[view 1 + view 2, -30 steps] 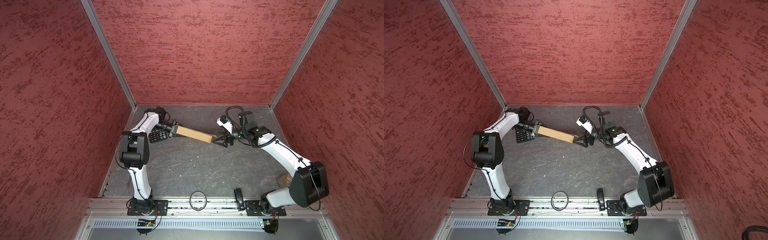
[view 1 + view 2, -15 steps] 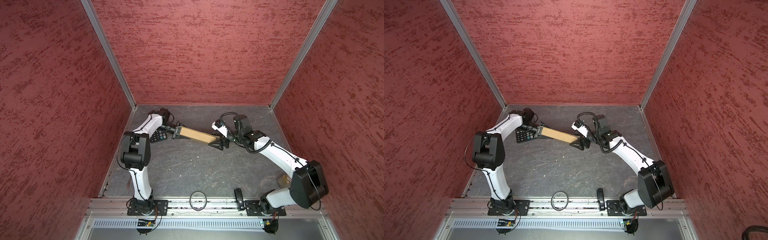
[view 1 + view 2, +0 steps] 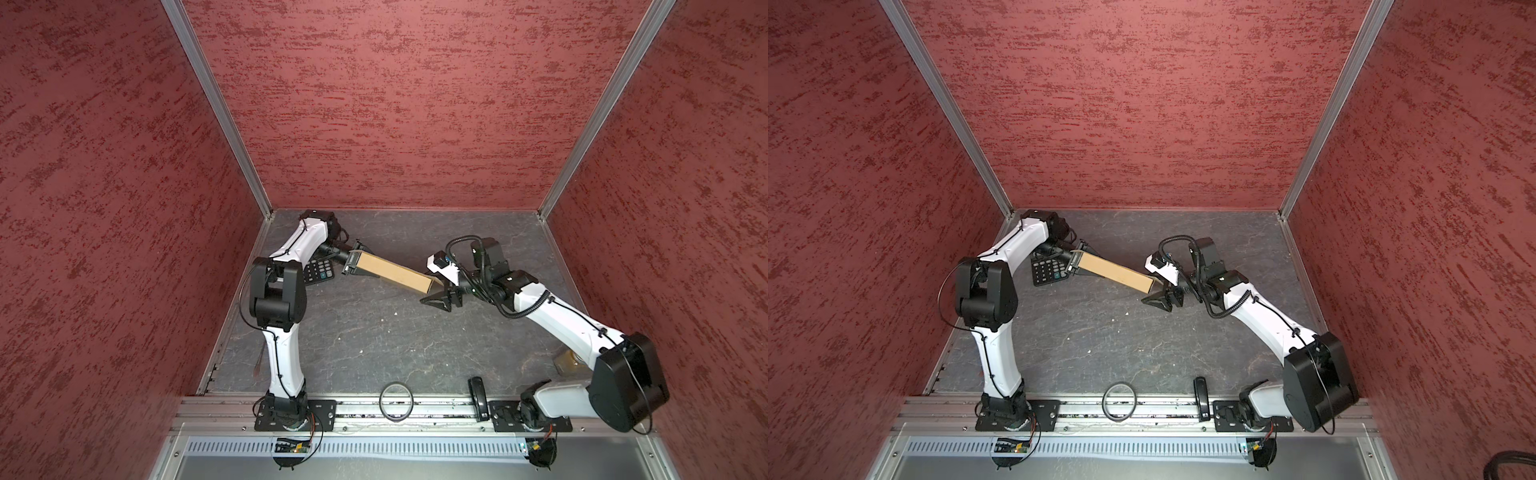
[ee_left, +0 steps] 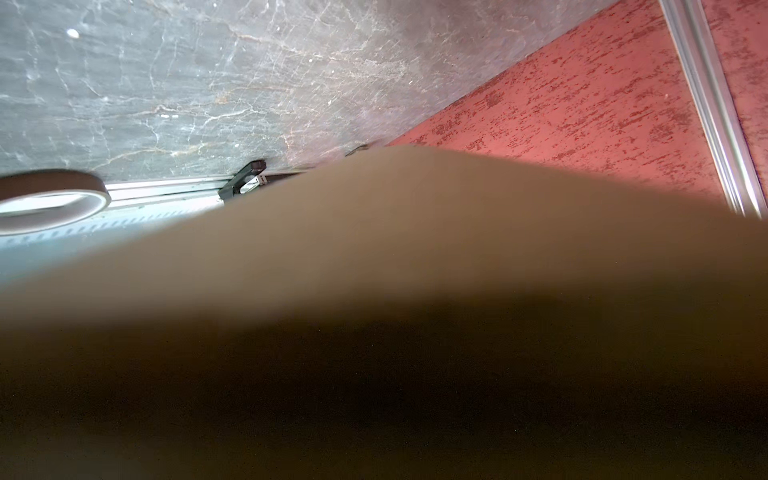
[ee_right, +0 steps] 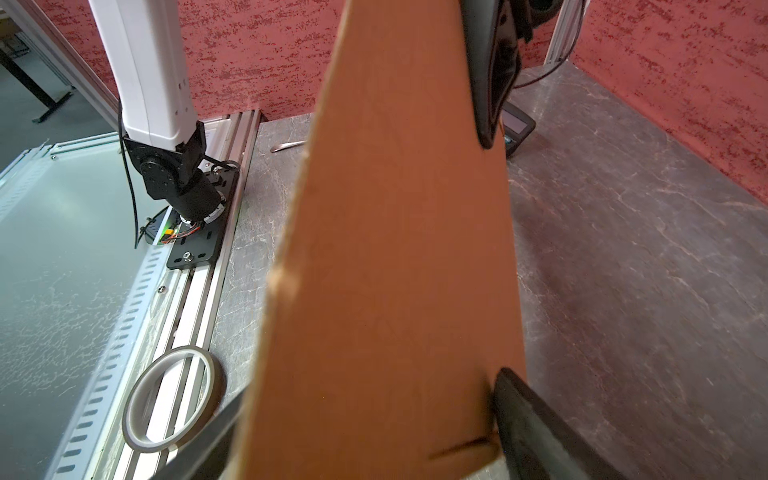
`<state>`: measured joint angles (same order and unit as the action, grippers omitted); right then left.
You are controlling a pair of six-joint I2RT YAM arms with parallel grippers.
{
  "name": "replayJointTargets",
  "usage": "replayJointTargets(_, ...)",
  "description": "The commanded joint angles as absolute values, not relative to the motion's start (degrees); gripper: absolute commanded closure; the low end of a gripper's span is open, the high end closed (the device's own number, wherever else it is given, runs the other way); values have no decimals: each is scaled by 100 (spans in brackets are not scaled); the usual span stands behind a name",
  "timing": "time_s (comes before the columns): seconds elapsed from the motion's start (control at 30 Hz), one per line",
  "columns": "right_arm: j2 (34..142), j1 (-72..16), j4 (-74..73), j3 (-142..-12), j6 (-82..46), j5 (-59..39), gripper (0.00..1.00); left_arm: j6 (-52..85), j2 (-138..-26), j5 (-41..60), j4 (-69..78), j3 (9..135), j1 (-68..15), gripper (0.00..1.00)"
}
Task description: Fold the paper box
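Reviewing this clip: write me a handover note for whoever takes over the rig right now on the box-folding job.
Grippers: the left gripper has its jaws shut on one end of the paper box, beside the calculator. The right gripper has its jaws open, straddling the box's other end; no firm grip shows.
Box: spans between the two grippers, apparently lifted off the table, and looks opened up into a long box shape.
Done: box picked up and brought to the right arm.
Left: close the right jaws, then fold flaps; no closed flap shows yet.
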<state>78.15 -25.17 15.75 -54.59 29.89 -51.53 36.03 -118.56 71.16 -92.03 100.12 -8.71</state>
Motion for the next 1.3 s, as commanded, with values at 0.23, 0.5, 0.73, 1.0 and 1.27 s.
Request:
replayJointTargets(0.23,7659,-2520,1163,-5611,2809,-5221,18,3280,-12111,7390,-10381,10409,-1029,84)
replayJointTargets(0.5,7669,-2660,383,-5439,2321,-4505,19,3472,-12144,7339,-10358,10655,-1113,85)
replayJointTargets(0.73,7736,-2836,405,-5513,2327,-4469,19,3660,-12155,7304,-10133,10657,-1089,85)
replayJointTargets(1.0,7789,-3044,225,-5486,2153,-4172,19,4473,-12017,7337,-9257,10556,-1071,86)
replayJointTargets(1.27,7859,-3120,-368,-5316,1753,-3803,19,5733,-11848,7399,-7772,10435,-1073,87)
